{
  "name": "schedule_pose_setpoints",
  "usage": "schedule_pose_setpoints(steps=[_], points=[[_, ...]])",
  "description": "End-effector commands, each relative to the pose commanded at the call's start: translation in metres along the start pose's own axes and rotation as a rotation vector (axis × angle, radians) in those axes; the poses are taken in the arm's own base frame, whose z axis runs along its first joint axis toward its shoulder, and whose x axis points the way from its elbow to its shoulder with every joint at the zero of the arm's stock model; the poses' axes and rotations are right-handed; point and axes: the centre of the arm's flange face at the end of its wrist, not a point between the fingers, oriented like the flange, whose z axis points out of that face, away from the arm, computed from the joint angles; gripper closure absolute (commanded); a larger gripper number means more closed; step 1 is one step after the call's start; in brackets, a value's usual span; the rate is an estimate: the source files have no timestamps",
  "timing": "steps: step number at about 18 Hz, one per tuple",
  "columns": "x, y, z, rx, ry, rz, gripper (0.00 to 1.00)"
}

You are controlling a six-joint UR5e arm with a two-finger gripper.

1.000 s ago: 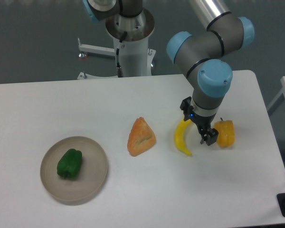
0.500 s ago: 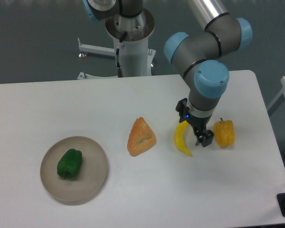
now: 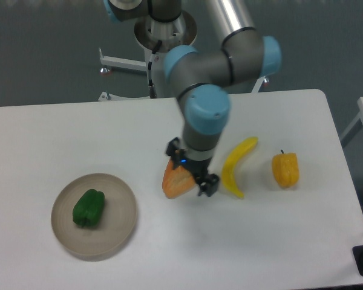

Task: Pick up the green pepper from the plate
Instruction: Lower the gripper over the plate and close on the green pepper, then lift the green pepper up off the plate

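Note:
The green pepper (image 3: 88, 208) is small, glossy and dark green, and lies left of centre on the round beige-grey plate (image 3: 122, 214) at the front left of the white table. My gripper (image 3: 190, 171) hangs over the middle of the table, right above the orange wedge, well to the right of the plate. Its fingers are spread apart and hold nothing.
An orange wedge-shaped pastry (image 3: 176, 179) lies under the gripper. A yellow banana (image 3: 237, 165) lies to its right, and an orange-yellow pepper (image 3: 285, 170) further right. The robot base (image 3: 164, 54) stands behind the table's far edge.
The arm has swung left, from between the banana and the orange-yellow pepper to above the orange wedge. The banana is now fully visible. The green pepper and plate have not moved.

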Motion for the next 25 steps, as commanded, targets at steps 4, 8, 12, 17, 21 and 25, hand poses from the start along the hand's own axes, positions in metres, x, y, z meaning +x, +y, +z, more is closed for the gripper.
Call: schedule_pose_setpoints(steps=[4, 8, 12, 17, 21, 25], points=[[0.052, -0.045, 0.023, 0.06, 0.128, -0.233, 0.0], [0.082, -0.081, 0.048, 0.109, 0.143, -0.42, 0.0], [0.085, -0.103, 0.081, 0.152, 0.123, -0.521, 0.0], [0.087, -0.106, 0.102, 0.122, 0.129, -0.518, 0.0], [0.088, -0.106, 0.109, 0.113, 0.134, -0.519, 0.0], [0.086, -0.107, 0.118, 0.108, 0.118, -0.495, 0.24]])
